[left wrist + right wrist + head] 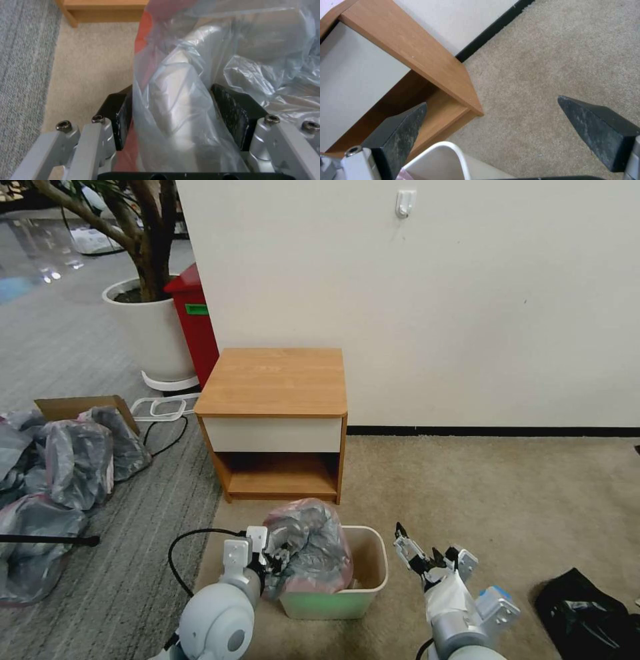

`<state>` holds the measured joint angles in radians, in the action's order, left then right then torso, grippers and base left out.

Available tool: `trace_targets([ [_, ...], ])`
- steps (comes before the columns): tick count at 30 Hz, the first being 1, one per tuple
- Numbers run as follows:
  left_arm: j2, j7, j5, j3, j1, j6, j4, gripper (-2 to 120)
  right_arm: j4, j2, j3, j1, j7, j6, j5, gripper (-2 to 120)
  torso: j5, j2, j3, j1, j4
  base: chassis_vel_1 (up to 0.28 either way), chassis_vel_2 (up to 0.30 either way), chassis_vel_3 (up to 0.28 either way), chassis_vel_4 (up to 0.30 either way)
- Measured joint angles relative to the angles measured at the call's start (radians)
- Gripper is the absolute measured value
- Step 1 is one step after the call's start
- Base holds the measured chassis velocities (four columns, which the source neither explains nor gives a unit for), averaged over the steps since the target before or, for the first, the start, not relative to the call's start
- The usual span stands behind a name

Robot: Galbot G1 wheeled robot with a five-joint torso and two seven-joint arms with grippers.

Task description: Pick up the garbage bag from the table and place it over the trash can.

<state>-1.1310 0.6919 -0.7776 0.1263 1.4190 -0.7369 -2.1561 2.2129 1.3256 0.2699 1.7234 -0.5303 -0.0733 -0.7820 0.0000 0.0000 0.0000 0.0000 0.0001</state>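
Translucent grey crinkly plastic garbage bag (308, 543), pink-red band: bunched over left side of cream rectangular trash can (370, 580), between left gripper's part-open fingers. Right gripper (420, 553): spread wide, empty, beside can's right.

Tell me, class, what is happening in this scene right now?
A wheeled robot is fitting a garbage bag onto a small trash can that stands on the carpet in front of the table. The left gripper is part open around the bag's plastic, which is bunched over the can's left side, partly inside. The bag is not yet spread over the rim. The right gripper is open, holds nothing and hovers just right of the can. The table top is bare.
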Motion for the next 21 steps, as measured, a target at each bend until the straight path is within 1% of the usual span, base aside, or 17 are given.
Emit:
trace_targets([
  [3,-0.002,0.028,-0.028,-0.009,-0.005,0.000,0.010,61,-0.010,0.004,-0.003,-0.005,0.000,0.000,0.000,100,0.0000,0.000,0.000,0.000,0.0000,0.000,0.000,0.000,0.000],
  [10,-0.014,0.035,-0.037,-0.018,-0.013,0.001,0.022,60,-0.015,0.006,-0.005,-0.008,-0.001,0.000,0.002,100,0.0000,0.000,0.000,0.000,0.0000,0.000,0.000,0.000,0.000],
  [12,-0.018,0.035,-0.038,-0.019,-0.014,0.001,0.026,54,-0.015,0.005,-0.004,-0.009,-0.001,0.000,0.002,100,0.0000,0.000,0.000,0.000,0.0000,0.000,0.000,0.000,0.000],
  [13,-0.018,0.035,-0.038,-0.019,-0.014,0.001,0.026,54,-0.015,0.005,-0.004,-0.009,-0.001,0.000,0.002,100,0.0000,0.000,0.000,0.000,0.0000,0.000,0.000,0.000,0.000],
  [15,-0.024,0.035,-0.038,-0.019,-0.014,0.001,0.032,43,-0.014,0.003,-0.003,-0.009,-0.001,0.000,0.003,100,0.0000,0.000,0.000,0.000,0.0000,0.000,0.000,0.000,0.000],
  [17,-0.029,0.035,-0.038,-0.019,-0.013,0.002,0.035,36,-0.012,0.001,-0.003,-0.010,-0.001,0.000,0.005,100,0.0002,0.000,0.000,0.000,0.0000,0.000,0.000,0.000,0.000],
  [18,-0.029,0.035,-0.038,-0.019,-0.013,0.002,0.035,36,-0.012,0.001,-0.003,-0.010,-0.001,0.000,0.005,100,0.0002,0.000,0.000,0.000,0.0000,0.000,0.000,0.000,0.000],
  [20,-0.034,0.035,-0.038,-0.016,-0.013,0.004,0.039,25,-0.009,-0.004,-0.005,-0.013,0.001,-0.001,0.019,100,0.0002,0.000,0.000,0.000,0.0001,0.000,0.000,0.000,0.000],
  [21,-0.034,0.035,-0.038,-0.016,-0.013,0.004,0.039,25,-0.009,-0.004,-0.005,-0.013,0.001,-0.001,0.019,100,0.0002,0.000,0.000,0.000,0.0001,0.000,0.000,0.000,0.000],
])
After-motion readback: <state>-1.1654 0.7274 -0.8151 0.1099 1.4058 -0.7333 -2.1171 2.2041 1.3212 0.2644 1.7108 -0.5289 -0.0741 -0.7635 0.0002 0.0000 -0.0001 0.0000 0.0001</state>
